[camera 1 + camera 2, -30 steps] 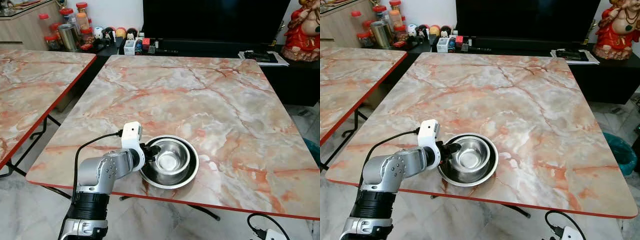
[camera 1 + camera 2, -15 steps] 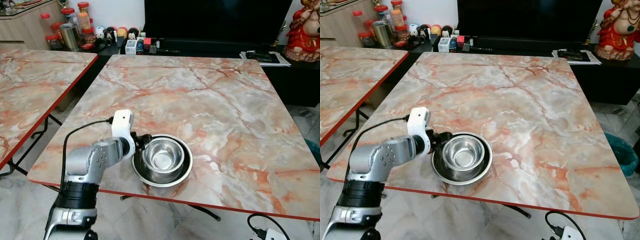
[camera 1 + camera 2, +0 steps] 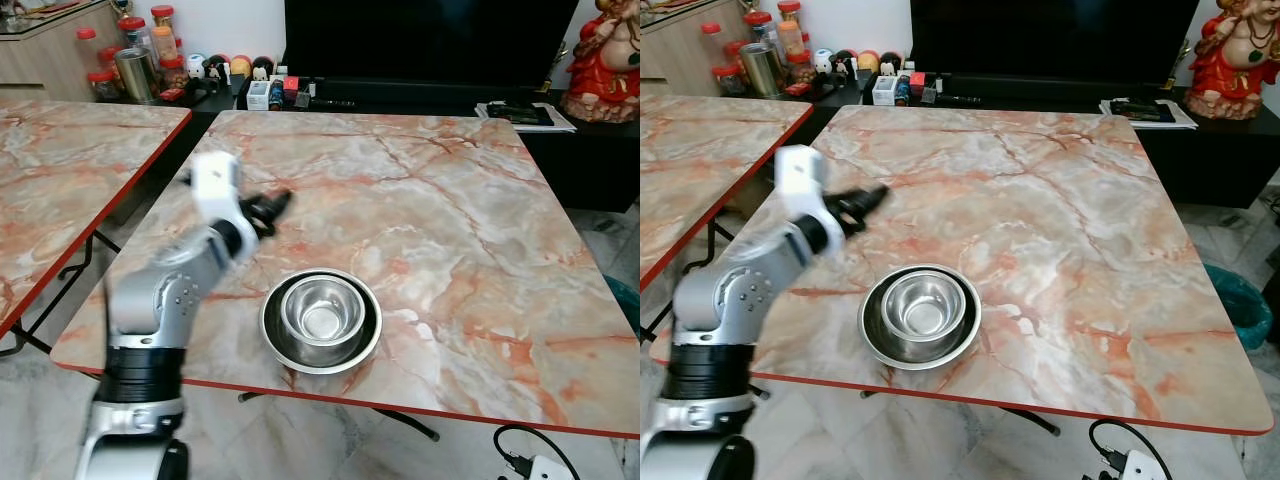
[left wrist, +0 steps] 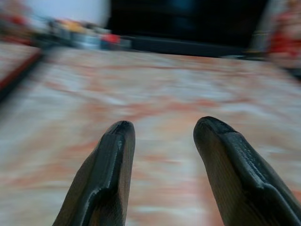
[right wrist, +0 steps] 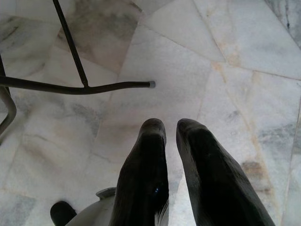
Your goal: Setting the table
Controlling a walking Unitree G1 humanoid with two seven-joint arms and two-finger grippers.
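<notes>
A small steel bowl (image 3: 321, 309) sits nested inside a wider steel bowl (image 3: 275, 337) near the front edge of the marble table (image 3: 460, 230), a little left of its middle. The left gripper (image 3: 272, 206) hangs above the tabletop, left of and farther back than the bowls and well apart from them; arm and gripper are smeared by motion blur in the head views, so the fingers are hard to make out there. In the left wrist view the two black fingers (image 4: 108, 174) stand apart with a clear gap and nothing between them, and the table beyond is blurred into streaks. The right gripper (image 5: 170, 128) points down at the tiled floor (image 5: 235, 56) beside a black table leg (image 5: 75, 87), its fingers narrowly parted and empty; a rounded grey shape at the edge of that view is cut off and cannot be identified. A second marble table (image 3: 60, 170) stands to the left, cut by the frame. At the far side a dark screen (image 3: 430, 40), jars (image 3: 135, 60) and small items line a low cabinet, too small to tell apart, and a red figurine (image 3: 603, 55) is cropped at the far right.
</notes>
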